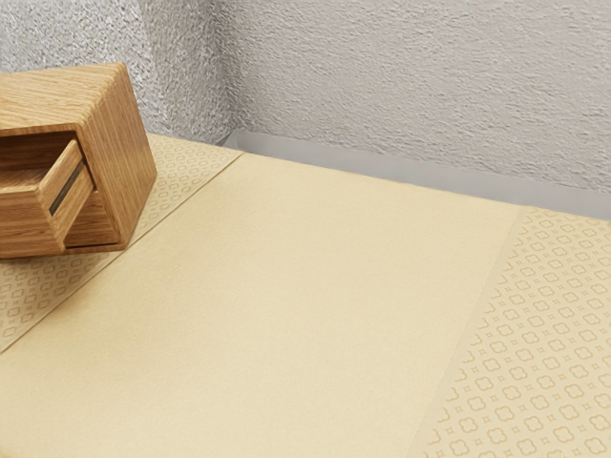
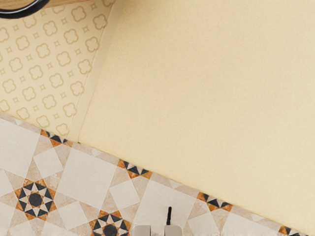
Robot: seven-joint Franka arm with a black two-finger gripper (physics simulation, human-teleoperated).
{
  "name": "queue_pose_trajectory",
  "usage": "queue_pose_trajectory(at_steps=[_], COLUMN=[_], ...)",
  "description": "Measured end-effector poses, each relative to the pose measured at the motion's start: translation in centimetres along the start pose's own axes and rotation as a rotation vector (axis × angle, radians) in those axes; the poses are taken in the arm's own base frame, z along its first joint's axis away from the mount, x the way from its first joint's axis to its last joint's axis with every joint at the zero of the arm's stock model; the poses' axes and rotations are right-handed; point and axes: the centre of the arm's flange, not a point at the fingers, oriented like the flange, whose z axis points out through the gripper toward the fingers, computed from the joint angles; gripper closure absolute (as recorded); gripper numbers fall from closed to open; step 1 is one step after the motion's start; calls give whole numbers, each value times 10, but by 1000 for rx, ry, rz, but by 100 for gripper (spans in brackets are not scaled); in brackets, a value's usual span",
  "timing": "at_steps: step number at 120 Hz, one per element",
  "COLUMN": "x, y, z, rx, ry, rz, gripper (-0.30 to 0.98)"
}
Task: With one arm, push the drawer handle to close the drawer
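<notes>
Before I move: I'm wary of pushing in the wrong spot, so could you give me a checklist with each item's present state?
1. Drawer open, so a push is needed: ok, it juts out of the cabinet.
2. Cabinet upright on the table: ok.
3. Handle found: ok, its black curve shows beside the wood in the wrist view.
4. Whole handle in sight: not ok, the wrist view's edge cuts it off.
5. Contact with the handle made: not ok, nothing touches the part seen.
6. Drawer's inside free of obstruction: cannot tell, the exterior view's edge cuts it off.
</notes>
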Motion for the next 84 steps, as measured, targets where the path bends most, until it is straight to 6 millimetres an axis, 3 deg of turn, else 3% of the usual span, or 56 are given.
queue_pose_trajectory(at_steps=[20, 32, 52, 72, 84], x=[-18, -18, 0, 14, 27], y=[-2, -9, -26, -55, -60], z=[43, 71, 90, 129, 144], rx=[12, 3, 5, 14, 21], ry=[-35, -44, 3, 33, 86], rz=[-109, -172, -259, -319, -316], gripper=[78, 78, 78, 78, 78])
